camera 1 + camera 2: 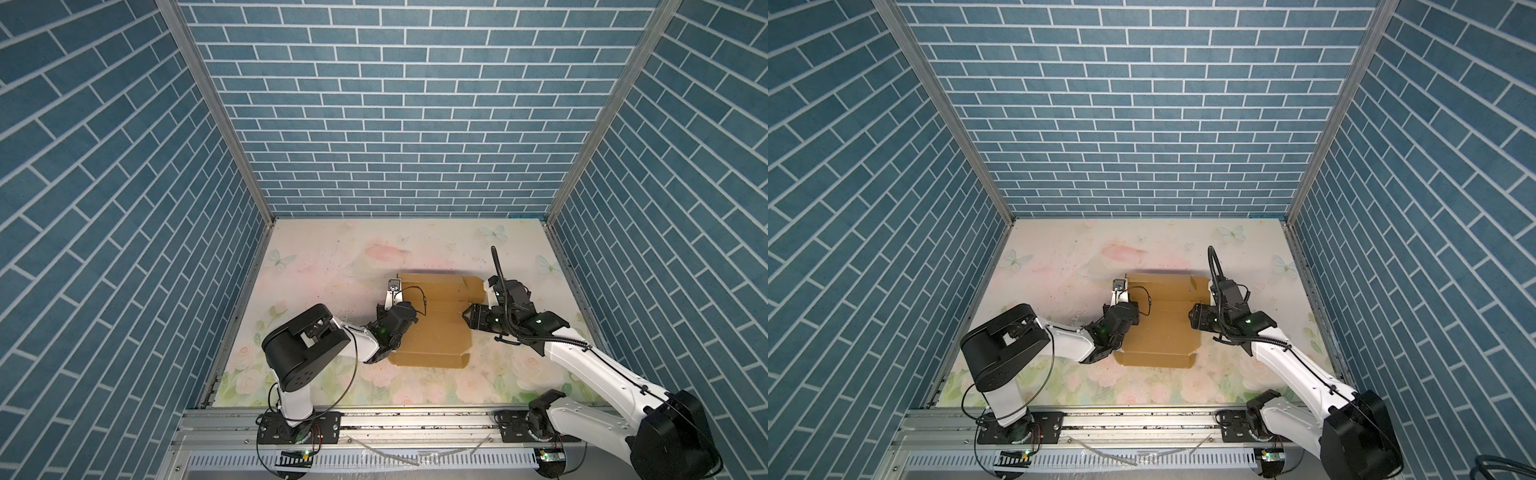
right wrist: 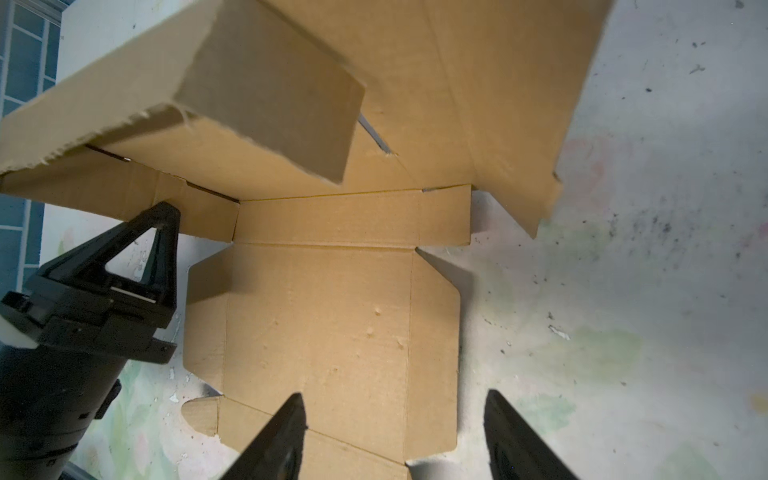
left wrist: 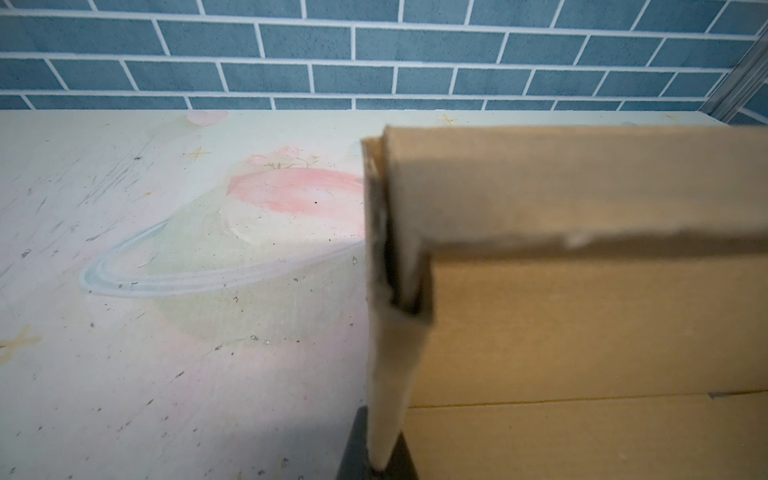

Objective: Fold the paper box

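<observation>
The paper box (image 1: 434, 332) (image 1: 1158, 332) is a brown cardboard sheet lying on the table, its far end partly raised. My left gripper (image 1: 405, 309) (image 1: 1134, 311) (image 3: 380, 465) is shut on the upright side flap (image 3: 390, 374) at the box's left edge. One of its fingers (image 2: 167, 257) shows against that flap in the right wrist view. My right gripper (image 1: 467, 318) (image 1: 1192, 320) (image 2: 395, 397) stands open over the box's right edge. It holds nothing: one finger is above the cardboard panel (image 2: 324, 324), the other above the bare table.
The floral table mat (image 1: 332, 257) is boxed in by blue brick-pattern walls (image 1: 395, 124) at the back and on both sides. An aluminium rail (image 1: 415, 419) carrying both arm bases runs along the front.
</observation>
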`<state>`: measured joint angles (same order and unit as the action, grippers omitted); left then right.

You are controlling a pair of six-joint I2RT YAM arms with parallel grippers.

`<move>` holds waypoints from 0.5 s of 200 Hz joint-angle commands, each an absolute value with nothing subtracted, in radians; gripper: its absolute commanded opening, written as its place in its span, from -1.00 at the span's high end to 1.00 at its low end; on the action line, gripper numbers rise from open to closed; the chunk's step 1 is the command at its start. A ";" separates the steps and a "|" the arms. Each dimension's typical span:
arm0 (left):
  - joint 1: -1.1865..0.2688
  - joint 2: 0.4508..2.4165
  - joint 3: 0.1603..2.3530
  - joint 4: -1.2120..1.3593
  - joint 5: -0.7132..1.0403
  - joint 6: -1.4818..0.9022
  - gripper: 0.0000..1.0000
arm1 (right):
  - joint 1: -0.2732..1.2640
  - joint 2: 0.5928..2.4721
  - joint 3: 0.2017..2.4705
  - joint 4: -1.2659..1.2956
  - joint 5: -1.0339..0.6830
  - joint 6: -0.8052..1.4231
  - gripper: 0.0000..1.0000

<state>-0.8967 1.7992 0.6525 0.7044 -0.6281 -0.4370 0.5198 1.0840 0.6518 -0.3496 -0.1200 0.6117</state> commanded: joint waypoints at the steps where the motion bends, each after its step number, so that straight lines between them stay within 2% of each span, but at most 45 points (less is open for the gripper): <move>1: -0.893 1.835 0.641 0.588 -0.590 -0.442 0.93 | 0.527 1.125 0.625 -0.240 -0.094 0.581 -0.35; 100: -0.893 1.838 0.636 0.600 -0.581 -0.442 0.93 | 0.532 1.276 0.606 -0.060 -0.046 0.580 -0.35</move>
